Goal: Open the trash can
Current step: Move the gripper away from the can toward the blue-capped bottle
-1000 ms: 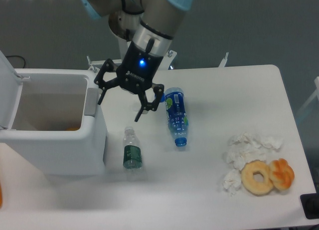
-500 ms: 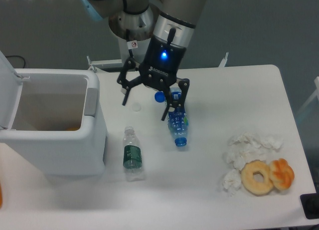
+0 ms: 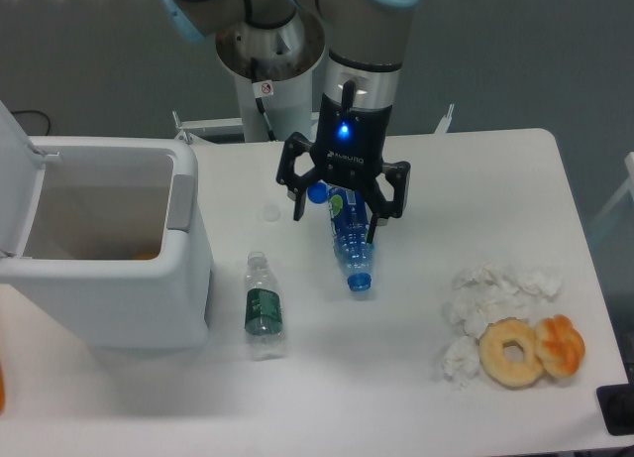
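One big item dominates: the trash can (image 3: 109,269) at the left edge of the table (image 3: 475,170), lid (image 3: 15,189) swung up on the far left side, bin mouth fully exposed, something orange visible low inside. So the opening itself looks done; my read is the arm is lining up over a bottle, set to grasp it. Gripper (image 3: 335,211) hangs well right of the bin, fingers spread wide and holding nothing, directly above a blue-label bottle (image 3: 350,241) lying on its side. A clear bottle with a green label (image 3: 263,304) lies just beside the bin's front corner. Crumpled tissues (image 3: 485,303), a donut (image 3: 512,352) and an orange pastry (image 3: 560,344) sit at the right. Next move: lower straight down, grasp the bottle.
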